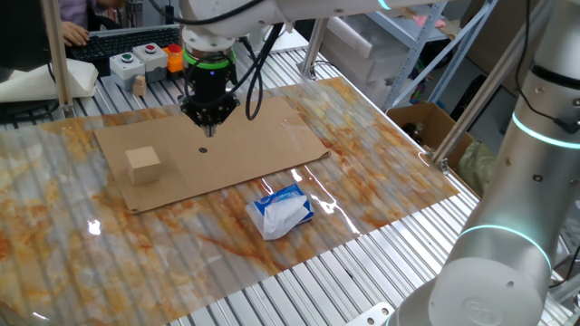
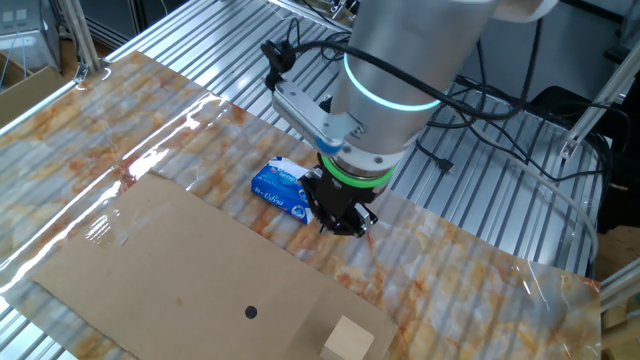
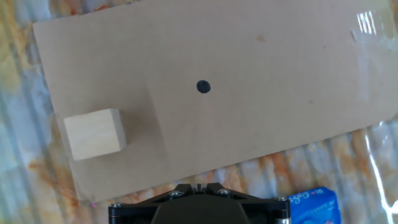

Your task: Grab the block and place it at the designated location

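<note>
Fingers (image 1: 207, 127) closed, empty, hanging above cardboard sheet (image 1: 263, 145); block (image 1: 143, 165) left of centre, ungrasped, apart from black dot (image 1: 204, 150), so pickup pending.

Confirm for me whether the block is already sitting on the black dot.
No. In the hand view the block rests near the cardboard sheet's edge, clearly apart from the uncovered black dot.

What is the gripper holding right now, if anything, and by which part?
Nothing is held. The gripper is shut and empty, raised above the cardboard sheet. The block sits untouched on the sheet, off to one side.
</note>
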You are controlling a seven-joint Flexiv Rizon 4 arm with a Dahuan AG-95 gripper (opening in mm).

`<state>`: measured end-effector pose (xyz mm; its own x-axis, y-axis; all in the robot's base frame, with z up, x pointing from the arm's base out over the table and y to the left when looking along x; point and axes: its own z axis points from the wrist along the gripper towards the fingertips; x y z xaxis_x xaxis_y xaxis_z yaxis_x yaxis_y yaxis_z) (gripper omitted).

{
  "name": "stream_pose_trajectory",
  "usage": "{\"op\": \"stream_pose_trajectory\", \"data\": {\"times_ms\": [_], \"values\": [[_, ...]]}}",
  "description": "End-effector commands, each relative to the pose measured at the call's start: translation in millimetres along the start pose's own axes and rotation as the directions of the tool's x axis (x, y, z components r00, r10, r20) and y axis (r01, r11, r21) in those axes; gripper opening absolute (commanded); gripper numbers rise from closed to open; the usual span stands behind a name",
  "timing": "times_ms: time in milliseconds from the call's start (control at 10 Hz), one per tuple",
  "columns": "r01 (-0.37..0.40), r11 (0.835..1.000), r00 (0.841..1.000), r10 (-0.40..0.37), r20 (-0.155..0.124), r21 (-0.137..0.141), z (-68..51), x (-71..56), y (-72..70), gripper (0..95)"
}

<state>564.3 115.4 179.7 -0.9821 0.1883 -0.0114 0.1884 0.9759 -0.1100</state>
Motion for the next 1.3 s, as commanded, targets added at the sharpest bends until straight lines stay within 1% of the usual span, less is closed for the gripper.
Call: {"op": "stream_pose_trajectory", "data": {"times_ms": [100,200,400,500,600,800,1300], "values": [[0.252,0.965,0.967,-0.251,0.035,-0.066,0.0,0.3,-0.8,0.0],[0.273,0.959,0.962,-0.271,0.037,-0.074,0.0,0.3,-0.8,0.0],[0.288,0.951,0.958,-0.285,0.044,-0.114,0.0,0.3,-0.8,0.0],[0.293,0.947,0.956,-0.289,0.047,-0.13,0.0,0.3,-0.8,0.0],[0.301,0.943,0.954,-0.296,0.052,-0.14,0.0,0.3,-0.8,0.0],[0.306,0.939,0.952,-0.301,0.055,-0.155,0.0,0.3,-0.8,0.0],[0.301,0.941,0.954,-0.295,0.059,-0.156,0.0,0.3,-0.8,0.0]]}}
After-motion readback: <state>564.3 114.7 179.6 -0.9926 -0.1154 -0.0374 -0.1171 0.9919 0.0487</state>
